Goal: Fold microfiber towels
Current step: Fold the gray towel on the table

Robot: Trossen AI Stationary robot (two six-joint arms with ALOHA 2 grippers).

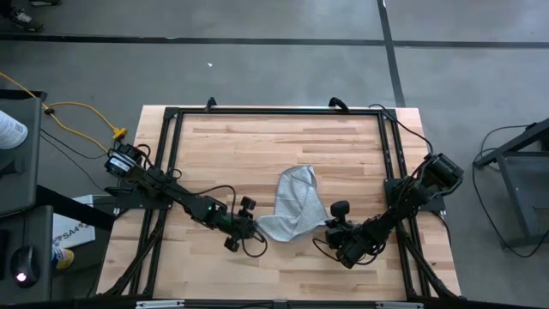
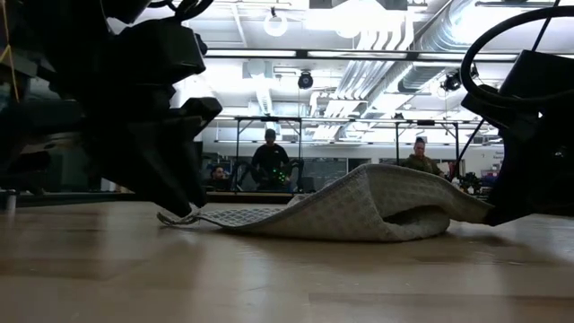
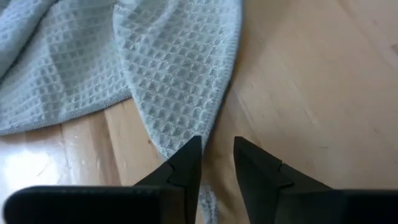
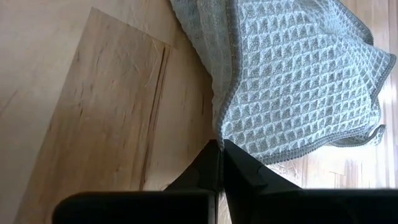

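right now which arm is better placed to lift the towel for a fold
Right. The right tool is shut on the edge of the light grey-blue waffle-weave towel, while the left tool is open, astride a corner but not gripping.

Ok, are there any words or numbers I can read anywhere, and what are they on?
"SA4": on the white box beside the table's left edge; it seems to read so, and the rest of its print is too small.
White label at the far left: print too small to read.
The towel and the table: no text.
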